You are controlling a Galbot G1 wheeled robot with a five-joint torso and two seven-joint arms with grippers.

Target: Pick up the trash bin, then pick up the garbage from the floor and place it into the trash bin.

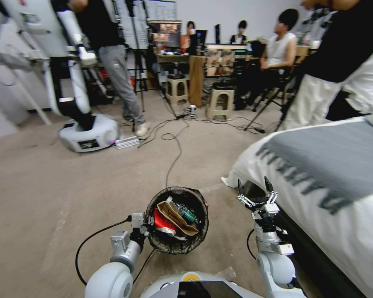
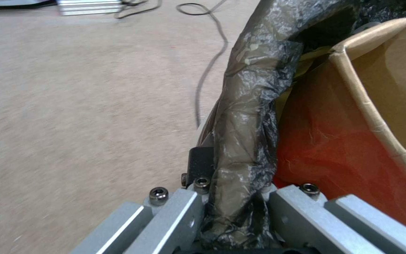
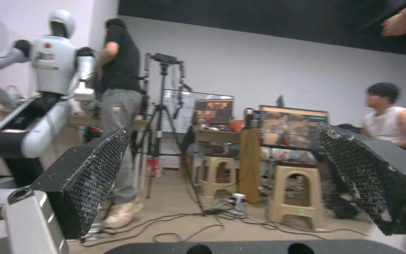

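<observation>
The left gripper [image 1: 147, 227] is pinching the trash bin [image 1: 177, 219] by its near-left rim — garbage [image 1: 176, 215] already lying inside — while the right gripper [image 1: 257, 191] is hovering spread and empty, just right of the bin, beside the bed [image 1: 327, 182].

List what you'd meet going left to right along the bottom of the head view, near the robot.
left tool, clamped on the bin's rim → trash bin, holding a brown paper bag and other litter → right tool, open and empty → bed

Bed [image 1: 319, 174] right; 2 stools [image 1: 219, 103], possibly cables [image 1: 174, 140].
</observation>
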